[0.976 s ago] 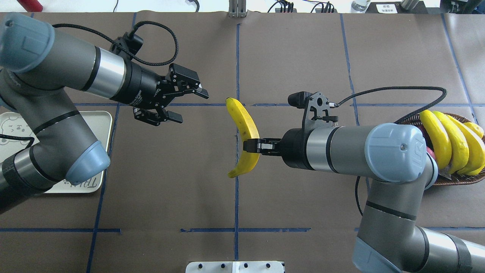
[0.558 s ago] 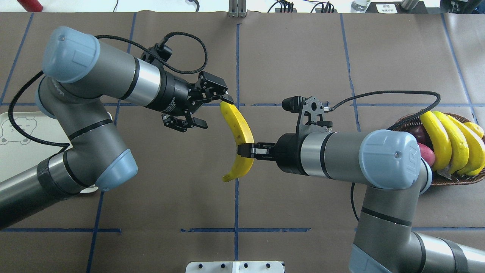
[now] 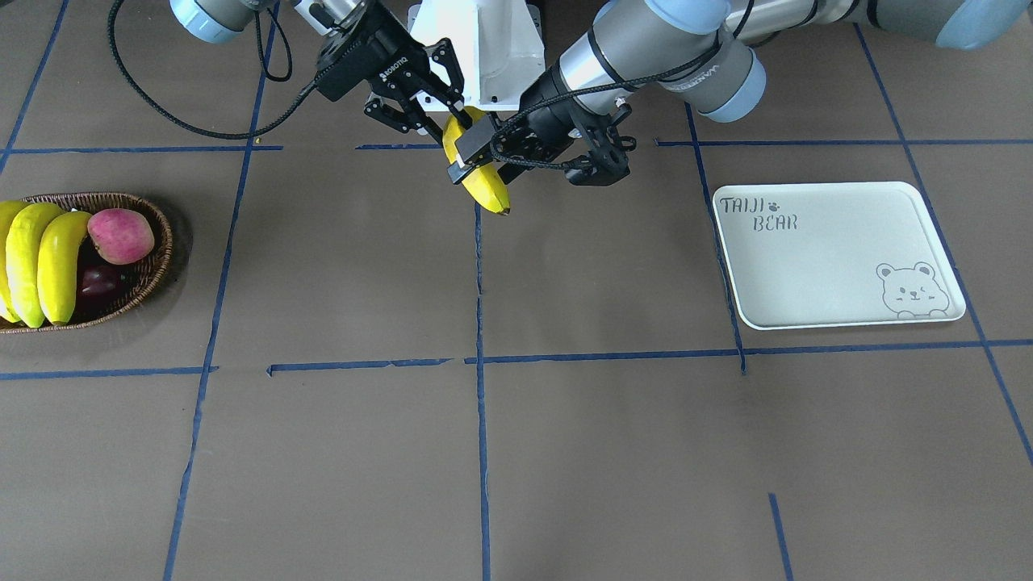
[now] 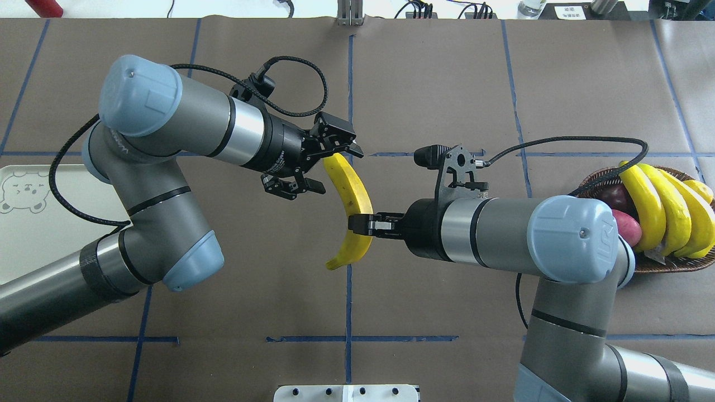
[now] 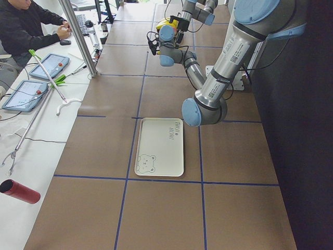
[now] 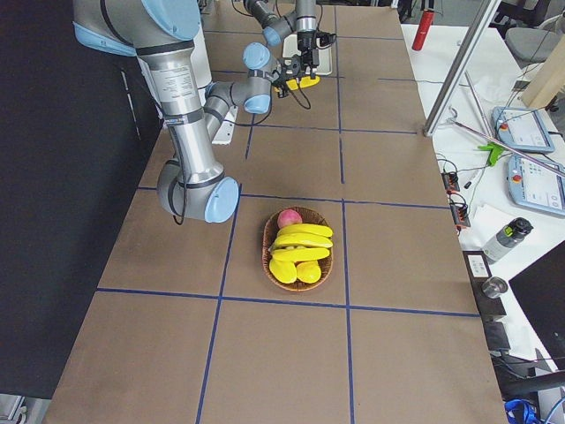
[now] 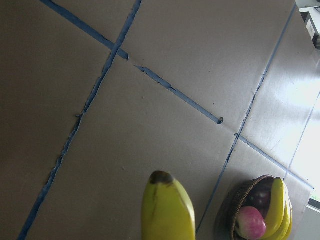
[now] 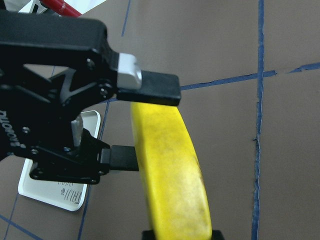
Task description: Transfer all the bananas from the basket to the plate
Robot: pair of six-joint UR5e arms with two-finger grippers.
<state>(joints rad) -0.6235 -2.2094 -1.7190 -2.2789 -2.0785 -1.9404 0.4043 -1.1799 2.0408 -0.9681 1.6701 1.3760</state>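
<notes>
My right gripper (image 4: 361, 224) is shut on the middle of one banana (image 4: 353, 190) and holds it above the table's centre. My left gripper (image 4: 334, 167) is open, with one finger on each side of that banana's far end. The right wrist view shows the banana (image 8: 175, 180) between the left gripper's fingers (image 8: 150, 86). Three more bananas (image 4: 665, 206) lie in the wicker basket (image 4: 670, 266) at the far right. The plate (image 4: 22, 234) is at the far left, with nothing on it in the front view (image 3: 831, 258).
A pink-red apple (image 3: 121, 236) and a dark fruit (image 3: 101, 281) lie in the basket (image 3: 157, 242) beside the bananas. The left arm's elbow (image 4: 190, 268) hangs near the plate. Blue tape lines cross the brown table cover.
My left arm has swung right from near the plate, and its open gripper now straddles the banana's far end. My right gripper has shifted slightly left with the banana.
</notes>
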